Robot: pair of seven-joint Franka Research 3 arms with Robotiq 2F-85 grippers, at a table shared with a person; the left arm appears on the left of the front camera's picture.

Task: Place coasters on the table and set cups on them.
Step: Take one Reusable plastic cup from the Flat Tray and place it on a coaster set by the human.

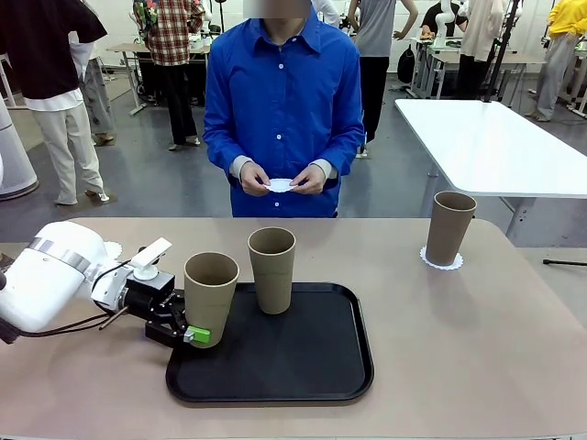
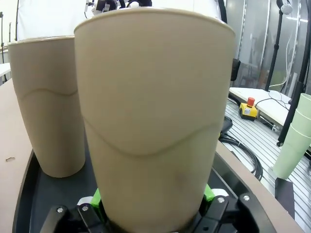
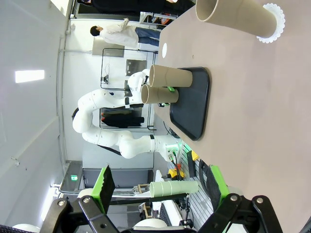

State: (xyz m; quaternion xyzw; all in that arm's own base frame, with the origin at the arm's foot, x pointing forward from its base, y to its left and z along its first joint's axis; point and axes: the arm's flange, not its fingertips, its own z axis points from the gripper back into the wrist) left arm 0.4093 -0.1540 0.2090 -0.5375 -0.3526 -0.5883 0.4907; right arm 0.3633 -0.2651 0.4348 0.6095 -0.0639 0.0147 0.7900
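Observation:
My left gripper [image 1: 202, 333] is shut on the base of a tan cup [image 1: 211, 295] standing at the left edge of the black tray [image 1: 312, 367]. In the left wrist view that cup [image 2: 155, 116] sits between the green pads [image 2: 209, 193], and a second cup [image 2: 46, 107] stands behind it on the tray. A third cup [image 1: 452, 227] rests on a lacy white coaster [image 1: 442, 261] at the table's right. Another coaster [image 1: 113, 249] lies behind my left arm. The person holds one more coaster [image 1: 282, 185] in both hands. My right gripper [image 3: 159, 187] hangs open above the table, holding nothing.
The beige table [image 1: 477, 348] has free room right of the tray. A white table [image 1: 486, 137] stands behind at the right. The right wrist view shows the tray [image 3: 194, 111] sideways, with the third cup [image 3: 238, 17] near the top.

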